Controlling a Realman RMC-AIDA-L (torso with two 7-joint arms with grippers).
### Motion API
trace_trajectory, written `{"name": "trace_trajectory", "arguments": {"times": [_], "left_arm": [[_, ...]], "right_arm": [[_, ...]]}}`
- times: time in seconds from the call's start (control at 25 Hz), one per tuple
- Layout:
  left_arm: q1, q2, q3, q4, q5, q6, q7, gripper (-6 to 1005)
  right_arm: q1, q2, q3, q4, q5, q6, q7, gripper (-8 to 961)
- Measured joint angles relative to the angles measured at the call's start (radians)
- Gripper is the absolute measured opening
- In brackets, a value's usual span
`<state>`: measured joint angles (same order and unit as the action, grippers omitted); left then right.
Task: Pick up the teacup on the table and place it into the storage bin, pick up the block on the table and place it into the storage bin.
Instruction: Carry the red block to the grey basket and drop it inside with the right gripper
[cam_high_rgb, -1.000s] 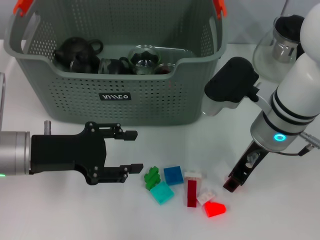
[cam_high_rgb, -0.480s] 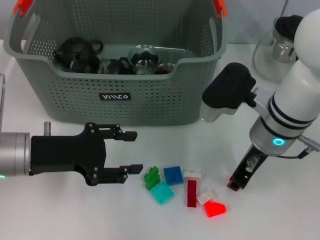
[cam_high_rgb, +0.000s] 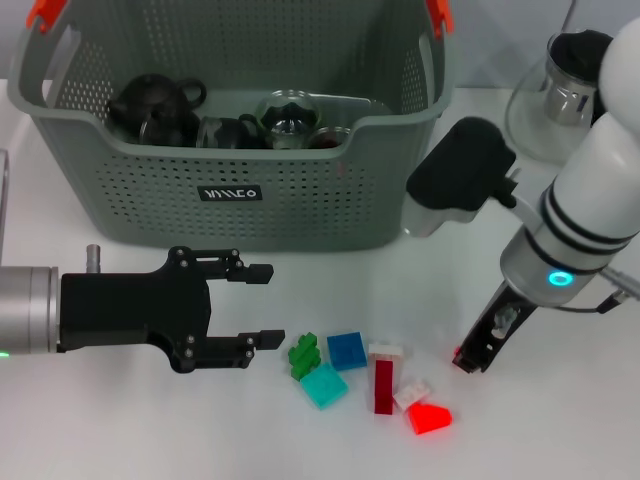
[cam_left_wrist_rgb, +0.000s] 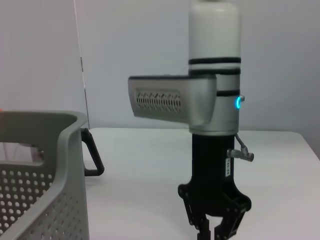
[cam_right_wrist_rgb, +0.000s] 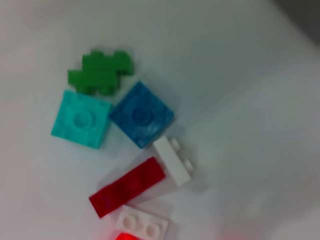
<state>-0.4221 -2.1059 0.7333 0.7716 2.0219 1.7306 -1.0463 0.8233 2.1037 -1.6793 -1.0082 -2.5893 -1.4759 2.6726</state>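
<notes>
The grey-green storage bin (cam_high_rgb: 230, 190) stands at the back of the table. Inside it lie a dark teapot (cam_high_rgb: 150, 105), a dark teacup (cam_high_rgb: 222, 131) and a glass cup (cam_high_rgb: 290, 115). Several blocks lie in front: green (cam_high_rgb: 303, 354), blue (cam_high_rgb: 347, 350), cyan (cam_high_rgb: 324, 385), dark red (cam_high_rgb: 384, 385) and bright red (cam_high_rgb: 430, 417). My right gripper (cam_high_rgb: 466, 358) points down just right of them, shut on what looks like a small dark red block (cam_high_rgb: 459, 355). My left gripper (cam_high_rgb: 262, 305) rests open left of the blocks, holding nothing.
A glass teapot (cam_high_rgb: 562, 90) with a black lid stands at the back right, behind my right arm. Two small white blocks (cam_high_rgb: 386, 351) (cam_high_rgb: 412, 393) lie among the coloured ones. Bare white table stretches along the front edge.
My right gripper has stayed in place and closed further. The left arm and the blocks on the table have not moved.
</notes>
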Motion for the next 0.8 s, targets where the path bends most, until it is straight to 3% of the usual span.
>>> {"name": "trace_trajectory", "arguments": {"times": [0.12, 0.28, 0.48, 0.6, 0.8], "left_arm": [[0.000, 0.002, 0.000, 0.001, 0.000, 0.006, -0.004, 674], [0.000, 0.004, 0.000, 0.006, 0.000, 0.012, -0.008, 674], [0.001, 0.005, 0.000, 0.006, 0.000, 0.010, -0.008, 674], [0.001, 0.004, -0.001, 0.006, 0.000, 0.010, -0.009, 674], [-0.001, 0.004, -0.017, 0.007, 0.000, 0.013, -0.009, 675]], "right_arm": [[-0.024, -0.003, 0.049, -0.106, 0.001, -0.064, 0.001, 204], [-0.035, -0.001, 0.135, -0.342, 0.058, -0.207, 0.010, 205], [0.033, -0.002, 0.274, -0.590, 0.175, -0.324, 0.042, 217], [0.105, -0.002, 0.352, -0.627, 0.173, -0.322, 0.033, 224], [0.182, -0.001, 0.388, -0.588, 0.099, -0.176, -0.026, 236]]}}
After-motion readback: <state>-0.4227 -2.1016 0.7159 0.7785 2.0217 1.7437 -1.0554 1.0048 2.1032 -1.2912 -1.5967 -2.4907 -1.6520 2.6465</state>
